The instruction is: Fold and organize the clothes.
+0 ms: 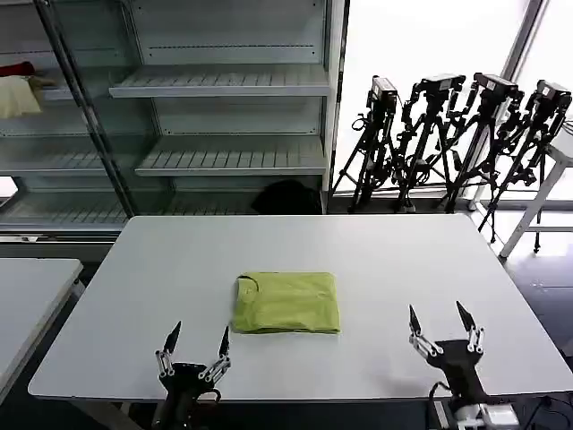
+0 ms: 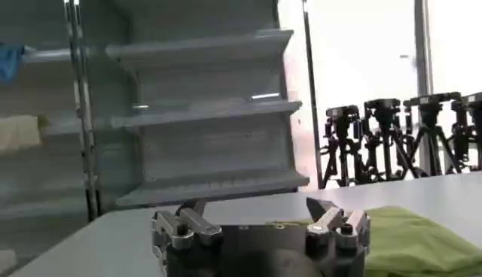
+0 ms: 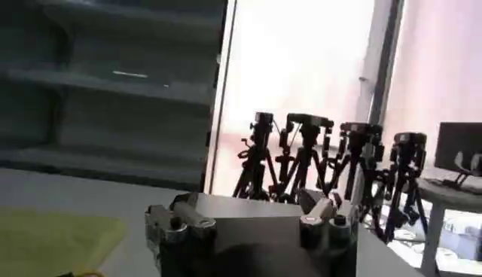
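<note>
A: Your T-shirt (image 1: pixel 286 303) lies folded in a compact rectangle mid-counter (image 1: pixel 403 260), nearer the front edge. Left pincer (image 1: pixel 196 342) and right pincer (image 1: pixel 441 324) sit at that front edge, one to each side, fingers spread, holding nothing.

B: Risks, as you'd judge them?

A: The fabric looks thin and soft. If you lift it by one corner, expect the layers to slide and the fold to open. If you drag it instead, the bottom layer may bunch against the counter. Support both sides.
</note>
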You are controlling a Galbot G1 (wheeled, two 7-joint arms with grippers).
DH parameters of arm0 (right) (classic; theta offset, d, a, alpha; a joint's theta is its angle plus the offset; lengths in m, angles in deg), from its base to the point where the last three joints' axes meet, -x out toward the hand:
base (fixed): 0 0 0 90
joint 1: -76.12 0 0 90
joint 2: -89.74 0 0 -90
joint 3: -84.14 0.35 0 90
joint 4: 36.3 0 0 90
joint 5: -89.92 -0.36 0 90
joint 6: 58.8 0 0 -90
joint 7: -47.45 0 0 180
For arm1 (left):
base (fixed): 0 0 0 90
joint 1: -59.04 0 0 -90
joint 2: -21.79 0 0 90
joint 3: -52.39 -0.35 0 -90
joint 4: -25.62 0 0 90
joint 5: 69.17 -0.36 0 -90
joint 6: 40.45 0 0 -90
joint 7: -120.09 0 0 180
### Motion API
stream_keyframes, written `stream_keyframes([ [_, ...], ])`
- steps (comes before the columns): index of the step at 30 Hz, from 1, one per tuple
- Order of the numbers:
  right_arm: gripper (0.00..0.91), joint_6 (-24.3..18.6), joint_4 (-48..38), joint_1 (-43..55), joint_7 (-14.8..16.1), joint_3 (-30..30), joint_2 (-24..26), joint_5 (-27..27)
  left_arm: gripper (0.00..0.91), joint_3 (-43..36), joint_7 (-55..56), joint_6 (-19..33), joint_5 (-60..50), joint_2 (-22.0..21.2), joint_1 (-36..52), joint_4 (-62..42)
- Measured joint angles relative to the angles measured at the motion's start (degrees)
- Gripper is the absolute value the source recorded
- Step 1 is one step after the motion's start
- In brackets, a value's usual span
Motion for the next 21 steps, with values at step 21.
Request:
stream_keyframes([
  [21, 0.907, -19.6, -1.4, -12.2, -3.0, -2.4, -1.8, 7.4, 0.907, -0.1, 1.4, 8.3, -2.2, 0.2, -6.0, 0.1],
])
